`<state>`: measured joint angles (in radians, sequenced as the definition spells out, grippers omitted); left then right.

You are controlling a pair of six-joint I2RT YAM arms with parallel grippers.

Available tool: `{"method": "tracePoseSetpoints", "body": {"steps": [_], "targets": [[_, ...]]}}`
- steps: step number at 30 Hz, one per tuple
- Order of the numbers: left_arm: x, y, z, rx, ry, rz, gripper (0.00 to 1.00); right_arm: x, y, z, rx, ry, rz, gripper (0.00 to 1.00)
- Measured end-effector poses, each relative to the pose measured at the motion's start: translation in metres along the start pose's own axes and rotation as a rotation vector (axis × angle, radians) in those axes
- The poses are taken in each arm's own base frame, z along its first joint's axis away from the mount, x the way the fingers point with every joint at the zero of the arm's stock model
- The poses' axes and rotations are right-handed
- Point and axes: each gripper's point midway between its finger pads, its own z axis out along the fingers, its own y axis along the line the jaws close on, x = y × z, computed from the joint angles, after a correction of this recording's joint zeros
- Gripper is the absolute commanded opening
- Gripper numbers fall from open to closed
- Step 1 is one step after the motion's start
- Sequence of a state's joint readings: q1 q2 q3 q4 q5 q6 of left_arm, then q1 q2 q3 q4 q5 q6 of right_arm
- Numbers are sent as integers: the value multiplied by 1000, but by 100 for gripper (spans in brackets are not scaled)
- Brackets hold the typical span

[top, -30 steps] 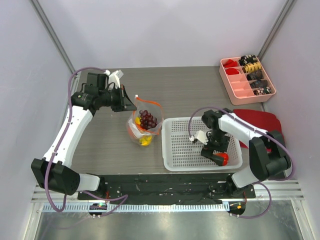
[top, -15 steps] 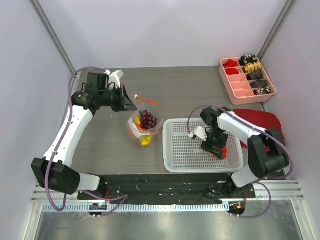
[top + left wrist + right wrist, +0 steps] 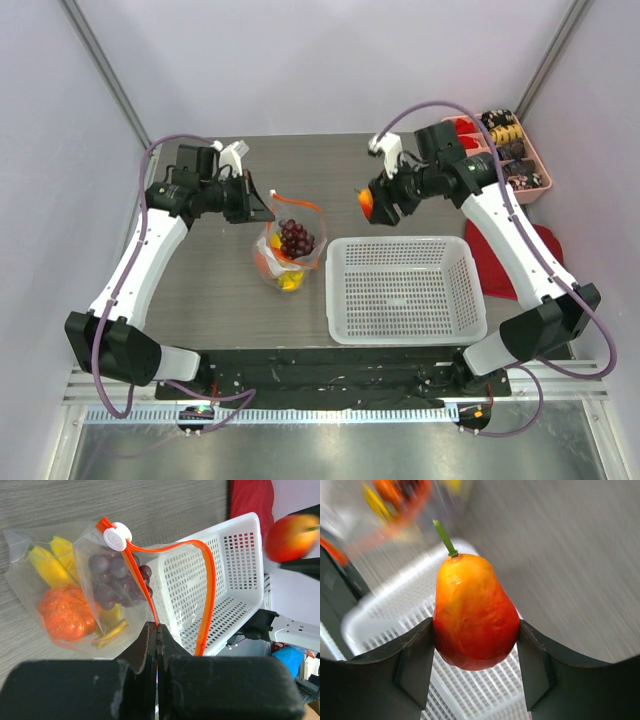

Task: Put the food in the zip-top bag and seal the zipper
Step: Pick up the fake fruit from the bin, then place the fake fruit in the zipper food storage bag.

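Note:
The clear zip-top bag [image 3: 286,252] stands left of the white basket with its mouth open. It holds the purple grapes [image 3: 114,580], the yellow bananas [image 3: 50,562] and the orange pumpkin [image 3: 65,611]. My left gripper [image 3: 262,208] is shut on the bag's orange zipper strip [image 3: 156,626] and holds the mouth up; the white slider tab [image 3: 118,535] sits at the strip's far end. My right gripper [image 3: 372,204] is shut on the red-orange pear-shaped fruit [image 3: 474,614], held in the air right of the bag, beyond the basket's far edge.
The white perforated basket [image 3: 402,322] sits at the front centre-right. A pink compartment tray [image 3: 478,178] with small rolled-up cloth items is at the back right. A red cloth [image 3: 495,262] lies right of the basket.
My right gripper has lifted the red-orange fruit out of the basket and carried it up and left toward the bag. The left gripper and the bag have stayed put.

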<state>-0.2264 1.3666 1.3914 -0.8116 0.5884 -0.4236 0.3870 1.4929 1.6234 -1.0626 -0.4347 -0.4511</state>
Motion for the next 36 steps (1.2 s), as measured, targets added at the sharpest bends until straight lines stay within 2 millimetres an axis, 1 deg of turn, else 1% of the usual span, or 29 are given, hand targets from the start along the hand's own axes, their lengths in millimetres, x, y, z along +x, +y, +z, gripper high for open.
{"method": "tracePoseSetpoints", "body": {"steps": [3, 5, 6, 8, 9, 10, 11, 12, 13, 14, 15, 17, 18, 20, 21, 24, 27, 31, 33, 34, 35, 36], "targets": [[0, 0, 0, 0, 0, -6, 0, -58, 13, -8, -50, -202, 44, 18], [0, -1, 0, 1, 1, -11, 0, -85, 27, -6, -85, -285, 32, 18], [0, -1, 0, 3, 1, -12, 0, -96, 39, -3, -110, -309, 14, 18], [0, -1, 0, 4, 2, -14, 0, -110, 65, 9, -164, -331, -33, 18], [0, -2, 0, 5, 2, -15, 0, -115, 82, 17, -199, -331, -63, 18], [0, -2, 0, 8, 3, -15, 0, -117, 92, 25, -215, -326, -81, 19], [1, -2, 0, 9, 3, -15, 0, -118, 105, 37, -235, -314, -108, 20], [1, -3, 0, 11, 4, -16, 0, -118, 113, 45, -250, -303, -123, 21], [1, -3, 0, 11, 4, -16, 0, -116, 121, 54, -262, -290, -137, 25], [1, -3, 0, 13, 4, -16, 0, -114, 125, 63, -265, -275, -147, 35], [1, -3, 0, 14, 5, -15, 0, -111, 126, 71, -259, -260, -151, 43], [1, -3, 0, 15, 5, -15, 0, -105, 122, 84, -237, -234, -155, 51], [1, -3, 0, 16, 6, -15, 0, -103, 119, 90, -222, -222, -157, 72], [1, -4, 0, 17, 6, -15, 0, -99, 115, 99, -199, -201, -162, 89], [1, -4, 0, 18, 6, -15, 0, -97, 112, 103, -183, -192, -167, 96], [1, -4, 0, 18, 7, -15, 0, -95, 108, 107, -157, -179, -169, 99], [1, -3, 0, 17, 6, -15, 0, -99, 107, 104, -144, -187, -162, 99], [0, -2, -1, 14, 3, -18, 0, -107, 99, 88, -105, -220, -119, 95], [0, -2, -1, 14, 2, -19, 0, -111, 87, 74, -71, -246, -79, 95], [0, -2, -1, 14, 2, -18, 0, -112, 78, 68, -55, -257, -53, 93], [0, -1, -1, 13, 2, -17, 0, -111, 66, 62, -33, -266, -16, 89], [-1, -1, -1, 13, 1, -16, 0, -108, 53, 57, -12, -269, 26, 88]]}}
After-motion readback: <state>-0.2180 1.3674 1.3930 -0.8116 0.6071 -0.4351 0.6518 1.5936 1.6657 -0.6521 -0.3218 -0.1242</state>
